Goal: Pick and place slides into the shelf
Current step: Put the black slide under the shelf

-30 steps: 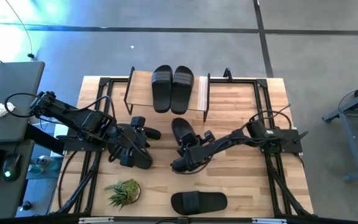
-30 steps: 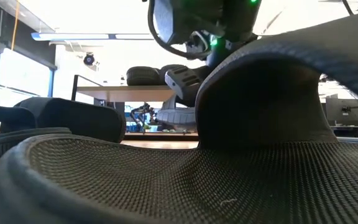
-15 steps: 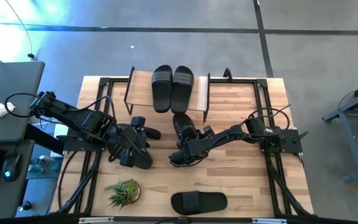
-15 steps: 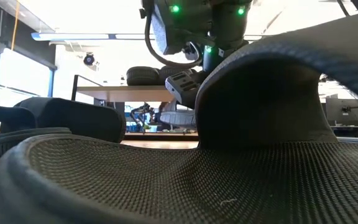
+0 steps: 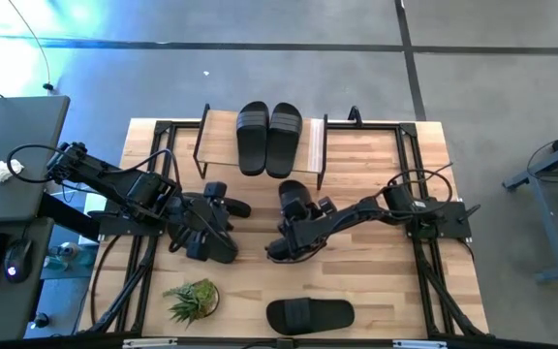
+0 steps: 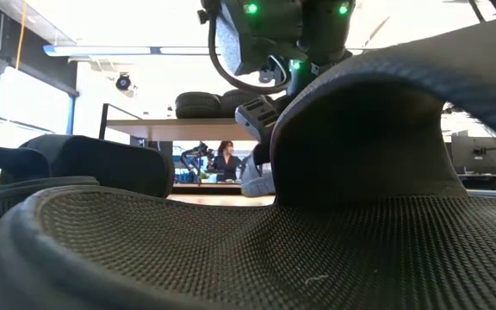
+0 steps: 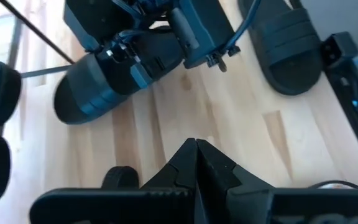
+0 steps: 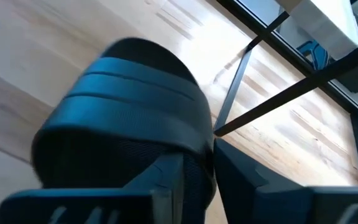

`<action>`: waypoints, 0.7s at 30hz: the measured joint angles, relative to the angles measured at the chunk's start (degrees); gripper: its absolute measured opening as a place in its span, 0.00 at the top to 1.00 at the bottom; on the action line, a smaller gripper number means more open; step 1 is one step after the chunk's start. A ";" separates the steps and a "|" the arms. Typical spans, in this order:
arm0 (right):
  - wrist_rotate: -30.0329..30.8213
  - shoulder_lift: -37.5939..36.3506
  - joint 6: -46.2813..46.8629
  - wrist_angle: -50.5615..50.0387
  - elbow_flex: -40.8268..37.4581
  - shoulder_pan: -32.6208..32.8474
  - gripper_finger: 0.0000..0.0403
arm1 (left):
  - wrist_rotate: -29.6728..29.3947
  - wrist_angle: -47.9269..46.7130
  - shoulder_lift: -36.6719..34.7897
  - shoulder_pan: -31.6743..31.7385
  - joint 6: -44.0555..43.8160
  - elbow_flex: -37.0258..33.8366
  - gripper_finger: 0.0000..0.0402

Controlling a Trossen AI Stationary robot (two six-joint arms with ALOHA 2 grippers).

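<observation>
Light wood tabletop on a black frame, grey floor all round, desk with keyboard and mouse at 9 o'clock.

Near edge, 6 o'clock: one slide flat on the table, lying crosswise, well apart from both arms. Fills the low view foreground as a textured sole and arched strap. Small potted plant at 7 o'clock, beside the left arm.

Centre, slightly toward 9 o'clock: left gripper high above the table, fingers pressed together, holding nothing. More slides under and beside this arm; count not clear.

Centre, slightly toward 3 o'clock: right gripper at the heel end of another slide, toe pointing to 12 o'clock at the shelf. Right wrist view: fingers parted a little, one on each side of the slide's rim; whether they press it or stand just clear cannot be told. Slide close to the table, just in front of the shelf's black frame.

Far edge, 12 o'clock: shelf with light plank top and thin black frame. Two slides side by side on the top plank, touching, toes to 12 o'clock.

Low view, beyond the shelf: a person in the room behind.
</observation>
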 joint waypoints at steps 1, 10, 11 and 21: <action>-0.01 0.00 0.00 -0.04 0.00 0.19 0.80 | 0.44 0.00 0.00 -0.01 -0.02 0.00 1.00; 0.06 -0.02 0.33 -1.48 0.00 1.55 0.74 | 7.52 1.04 0.00 -0.04 -1.53 0.00 1.00; 0.04 -0.02 0.41 -1.59 0.00 1.60 0.73 | 8.55 1.43 0.01 -0.04 -1.55 0.00 1.00; 1.62 -4.37 1.21 -5.68 -0.02 5.28 0.73 | 15.38 4.57 5.89 -0.18 -1.35 0.07 1.00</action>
